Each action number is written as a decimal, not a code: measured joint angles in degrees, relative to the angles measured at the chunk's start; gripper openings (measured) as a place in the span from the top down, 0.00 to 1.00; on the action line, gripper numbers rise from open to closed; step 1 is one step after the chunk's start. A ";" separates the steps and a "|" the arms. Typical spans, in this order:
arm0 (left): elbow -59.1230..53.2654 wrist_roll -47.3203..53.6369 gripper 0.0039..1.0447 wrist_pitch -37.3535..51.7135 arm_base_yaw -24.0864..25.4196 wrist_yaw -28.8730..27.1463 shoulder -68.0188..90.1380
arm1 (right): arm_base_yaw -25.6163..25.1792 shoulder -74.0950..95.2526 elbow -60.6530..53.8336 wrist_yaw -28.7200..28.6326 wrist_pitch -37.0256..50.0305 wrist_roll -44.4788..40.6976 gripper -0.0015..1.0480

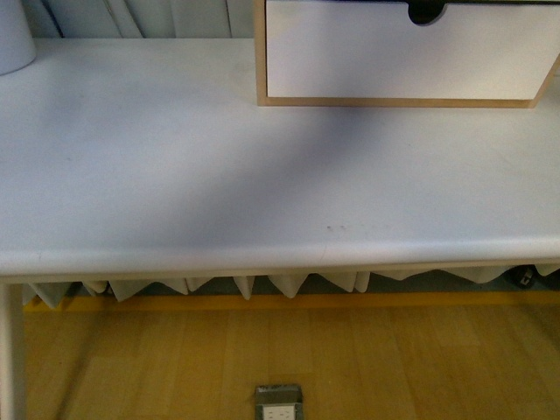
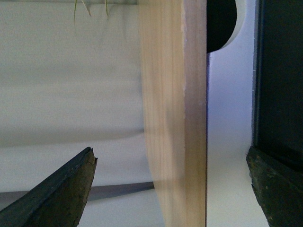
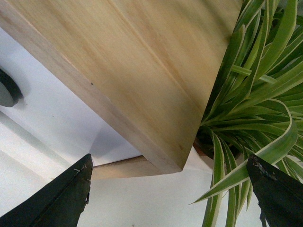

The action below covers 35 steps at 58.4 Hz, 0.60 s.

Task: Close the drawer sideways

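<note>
Drawer [image 1: 394,61] lies at the table's [image 1: 175,175] back, right of centre, its long front running left to right in the wooden box [image 2: 173,94]. Left claw [image 2: 170,161], spread and empty, faces the box's left corner; right claw [image 3: 169,163], likewise empty, faces the opposite side by the plant [image 3: 255,94].

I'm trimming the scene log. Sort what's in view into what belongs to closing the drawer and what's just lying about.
Belongs to the job: the drawer; the light-wood box around it; the left hand and the right hand, both open, close to the box.
Just lying about: striped-leaf plant beside the box; white container, far left in the front view; floor socket.
</note>
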 joint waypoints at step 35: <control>-23.32 -4.42 0.06 9.33 4.96 0.55 -13.46 | 0.13 -18.43 -20.92 -1.64 9.62 5.92 0.09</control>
